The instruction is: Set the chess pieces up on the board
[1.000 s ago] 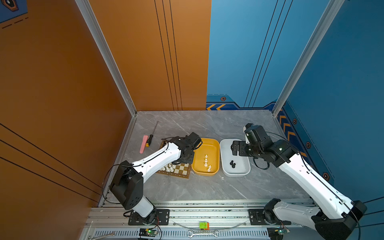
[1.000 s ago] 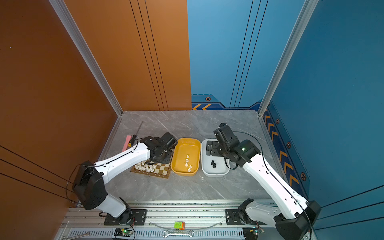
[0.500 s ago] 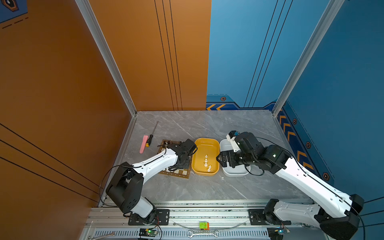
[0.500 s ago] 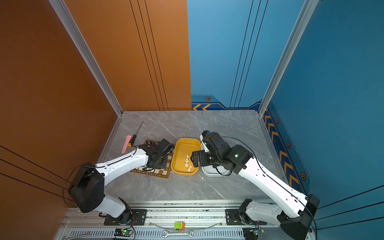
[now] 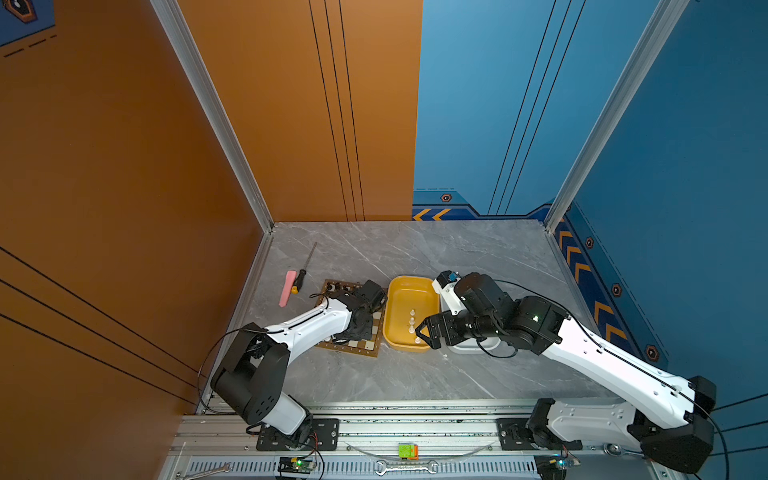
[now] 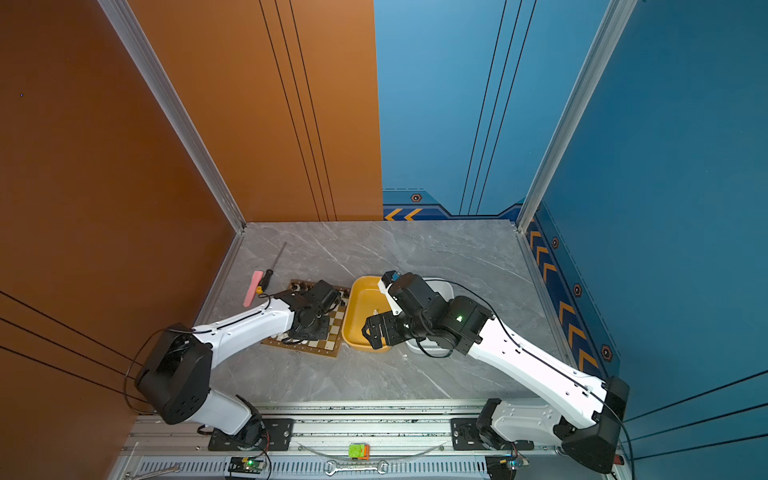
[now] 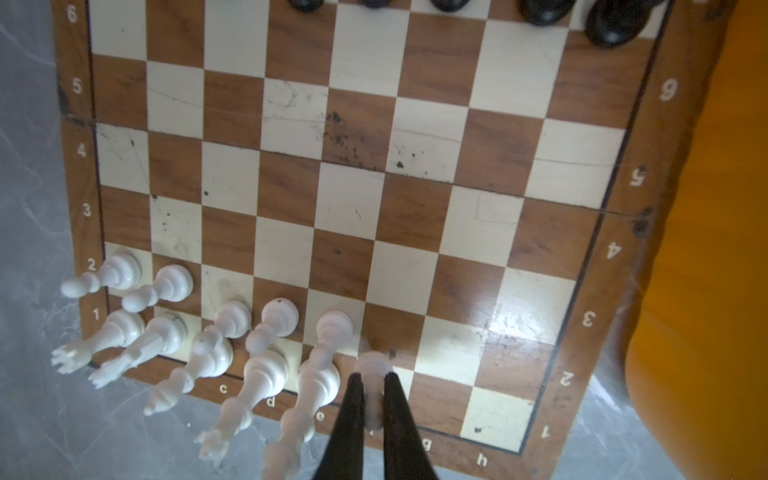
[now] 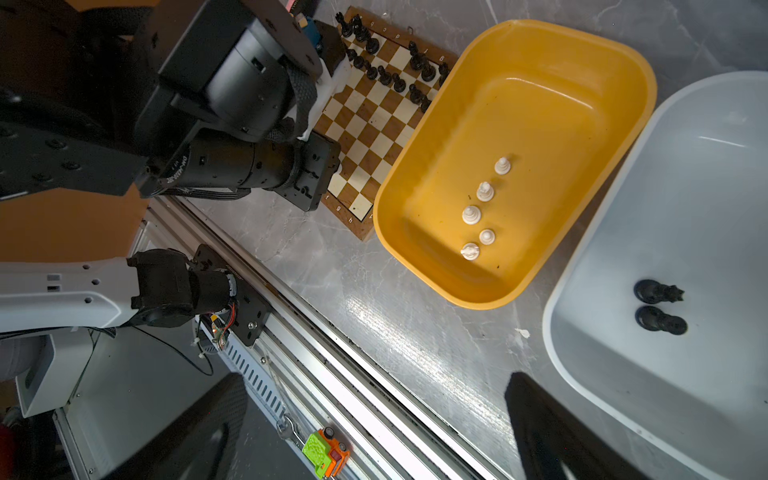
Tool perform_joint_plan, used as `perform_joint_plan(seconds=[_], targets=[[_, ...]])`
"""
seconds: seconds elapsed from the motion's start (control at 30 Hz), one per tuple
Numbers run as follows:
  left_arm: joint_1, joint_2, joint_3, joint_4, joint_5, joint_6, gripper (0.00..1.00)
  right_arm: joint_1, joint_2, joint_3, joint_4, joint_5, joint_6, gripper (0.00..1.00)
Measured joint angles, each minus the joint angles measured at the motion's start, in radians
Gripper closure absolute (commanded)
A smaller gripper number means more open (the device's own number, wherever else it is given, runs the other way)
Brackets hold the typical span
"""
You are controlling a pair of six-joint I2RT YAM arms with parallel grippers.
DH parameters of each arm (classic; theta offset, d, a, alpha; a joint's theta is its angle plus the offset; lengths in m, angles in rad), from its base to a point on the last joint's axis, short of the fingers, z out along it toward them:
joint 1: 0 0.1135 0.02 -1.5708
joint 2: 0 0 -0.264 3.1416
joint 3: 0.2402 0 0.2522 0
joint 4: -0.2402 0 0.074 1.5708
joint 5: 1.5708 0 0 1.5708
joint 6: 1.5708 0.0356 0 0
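Barely visible in the clamped left end effector [image 7: 372, 377], a blurred white piece [image 7: 373, 361]; right end effector [image 8: 376, 378] spread wide, empty.

On the grey marble tabletop [image 6: 415, 257], the left tool [image 6: 306, 332] points down onto the small brown-and-cream square chessboard [image 6: 332, 328]. The right tool [image 6: 370, 338], jaws spread wide, hovers over the yellow rounded plastic tub's [image 6: 359, 299] near end.

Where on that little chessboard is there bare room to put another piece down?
On the board, the middle rows are bare, between the white pieces and the black pieces. Its near corner beside the yellow tub is also free, just past the held piece in the left fingers. The opposite near corner is crowded with white pieces.
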Motion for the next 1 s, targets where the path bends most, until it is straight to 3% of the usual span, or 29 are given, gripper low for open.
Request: perform_joint_plan(seconds=[0.3, 0.47, 0.6, 1.0], targets=[[0.008, 0.04, 0.007, 0.019, 0.029, 0.033, 0.9, 0.029, -0.003, -0.021, 0.008, 0.045, 0.038, 0.0], [0.012, 0.048, 0.011, 0.021, 0.039, 0.045, 0.82, 0.034, -0.019, -0.031, 0.008, 0.071, 0.055, 0.0], [0.012, 0.068, 0.011, 0.022, 0.056, 0.061, 0.68, 0.035, -0.035, -0.034, 0.008, 0.087, 0.067, 0.0], [0.012, 0.043, 0.048, 0.002, 0.066, 0.059, 0.63, 0.037, -0.043, -0.039, 0.008, 0.116, 0.075, 0.0]])
